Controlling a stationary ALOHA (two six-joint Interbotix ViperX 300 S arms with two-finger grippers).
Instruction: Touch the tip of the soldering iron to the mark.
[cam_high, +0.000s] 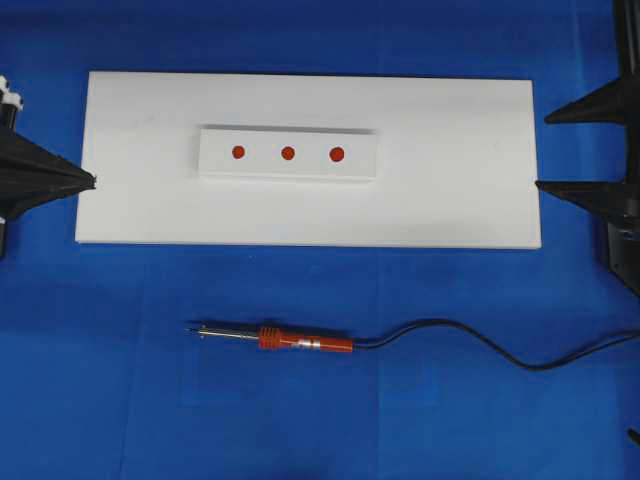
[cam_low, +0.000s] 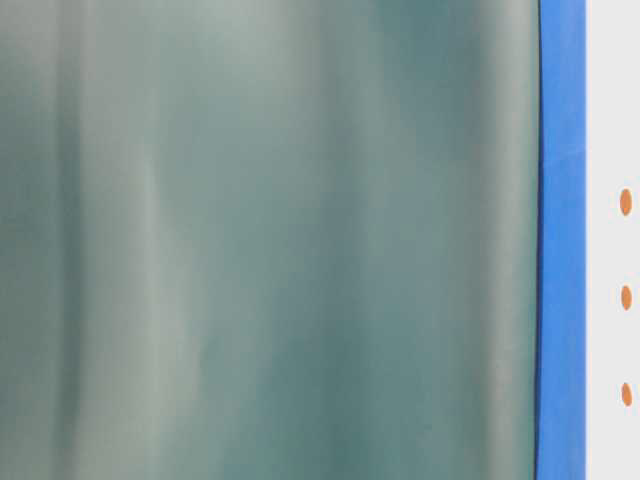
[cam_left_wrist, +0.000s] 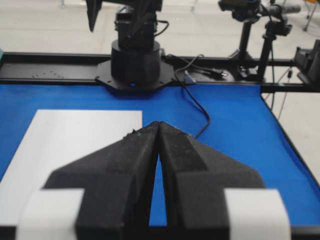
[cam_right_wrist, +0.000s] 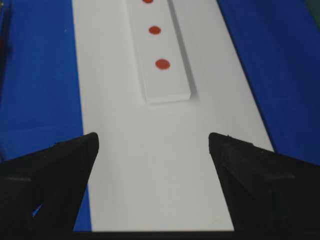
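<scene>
Blue cloth covers the counter (cam_high: 100, 400), and a white board (cam_high: 460, 160) lies across the upper half of the overhead view, carrying a smaller white strip (cam_high: 288, 172) with three red dots in a row. The mark (cam_high: 337, 154) is the right-hand dot of that row. The soldering iron (cam_high: 275, 338) is seen lying flat on the cloth in the lower middle of the frame, untouched, its long axis running left to right, tip to the left and red-orange handle to the right, with the black cord (cam_high: 480, 345) trailing off toward the right edge.

The right end effector (cam_high: 566, 147) is held at the right edge of the board with its jaws spread wide and nothing between them. The left end effector (cam_high: 90, 181) is parked at the board's left edge, its jaws pressed together and empty.

The iron lies below and to the left of the right end effector, well apart from it. Its handle end is turned toward the right arm, so that arm is judged the better placed to grasp it
</scene>
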